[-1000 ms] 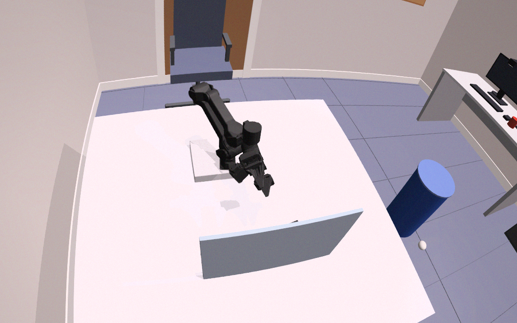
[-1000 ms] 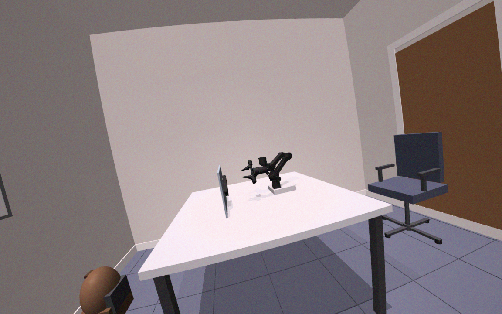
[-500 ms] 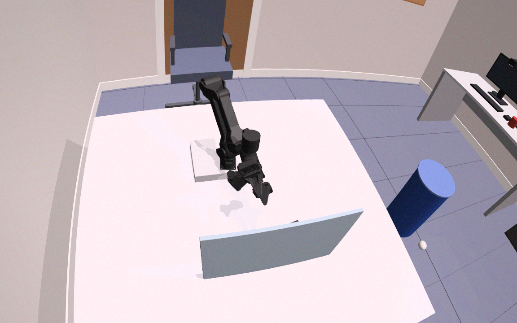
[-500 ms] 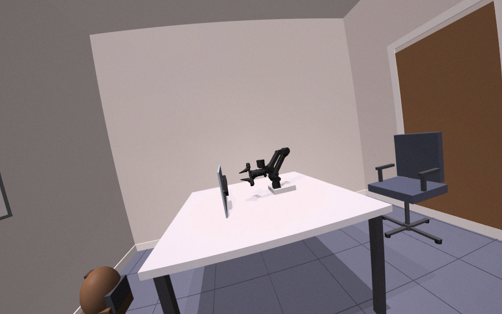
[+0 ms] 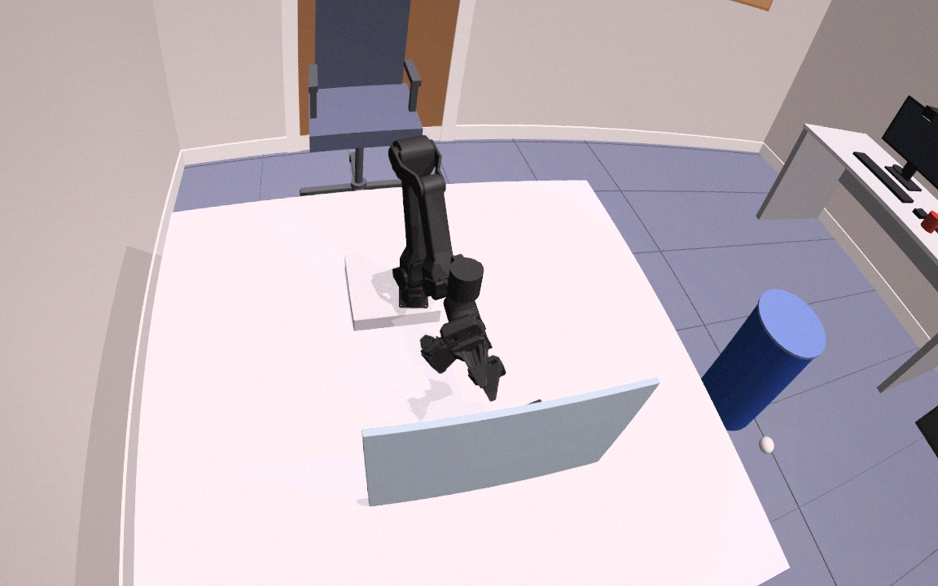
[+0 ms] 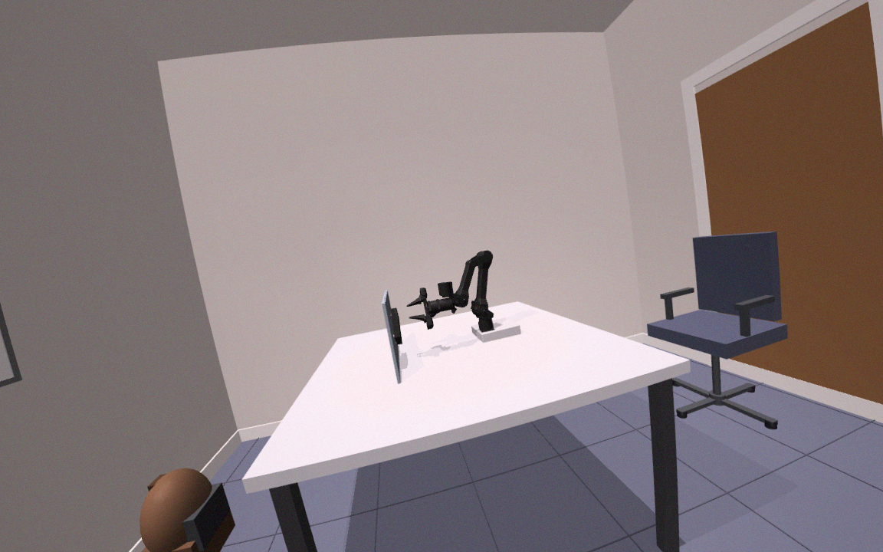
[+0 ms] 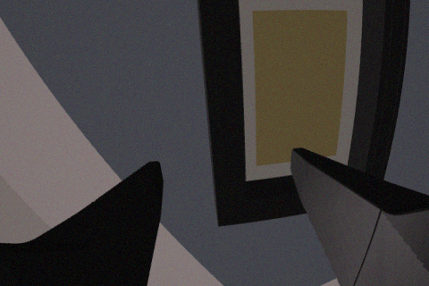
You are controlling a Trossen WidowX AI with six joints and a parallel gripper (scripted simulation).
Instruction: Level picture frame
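The picture frame [image 7: 217, 89] [image 6: 395, 326] has a black border, a pale mat and a mustard-yellow middle. It hangs on the arm-facing side of a grey wall panel [image 5: 501, 452] [image 6: 388, 336] [image 7: 120, 30] that stands upright on the white table [image 5: 239, 364]. In the top view only a dark sliver of the frame [image 5: 532, 402] shows above the panel's top edge. My gripper [image 5: 469, 375] [image 6: 419, 307] [image 7: 226, 165] is open and empty. It points at the frame from a short distance in front of it and does not touch it. The screw and the notched strip are hidden.
The arm stands on a white base plate [image 5: 370, 306] in the middle of the table. A blue cylinder [image 5: 764, 356] and a small white ball [image 5: 766, 443] are on the floor to the right. An office chair [image 5: 363, 116] stands behind the table, a desk [image 5: 895, 218] at the far right.
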